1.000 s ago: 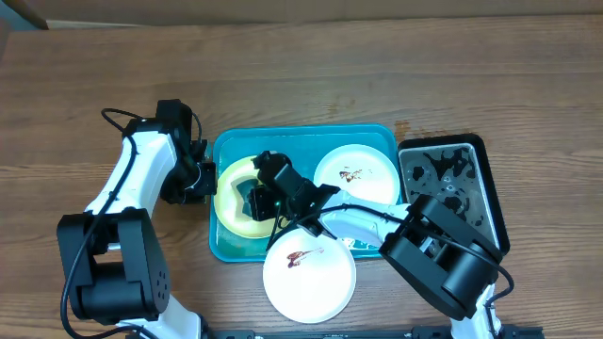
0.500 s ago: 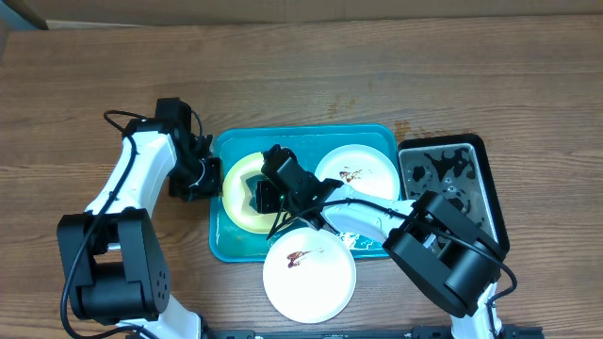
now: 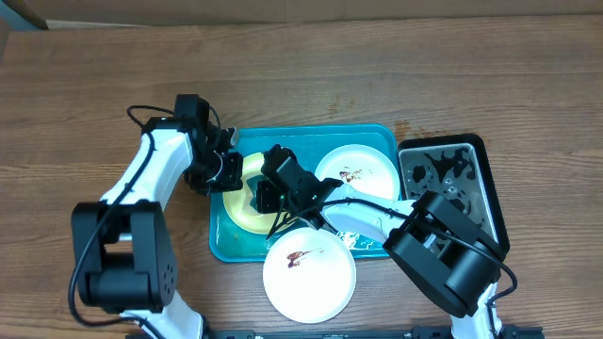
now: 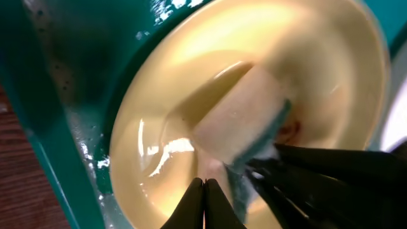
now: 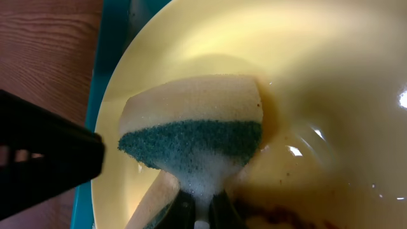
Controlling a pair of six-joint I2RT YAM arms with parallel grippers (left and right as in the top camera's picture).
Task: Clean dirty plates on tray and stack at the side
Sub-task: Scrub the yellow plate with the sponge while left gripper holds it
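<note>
The right gripper [image 5: 200,213] pinches a sponge [image 5: 191,121] (yellow over green) against the yellow plate [image 3: 243,215] in the tray [image 3: 292,141]; the left gripper [image 4: 203,189], fingers together, sits at its rim.

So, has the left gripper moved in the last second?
Yes. In the overhead view the left gripper has shifted right: it was outside the tray's left rim and now sits over that rim, at the edge of the yellow plate.

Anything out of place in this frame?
Yes: the front white plate lies across the tray's near rim, mostly out over the table rather than inside the tray. A brown smear still shows at its centre.
</note>
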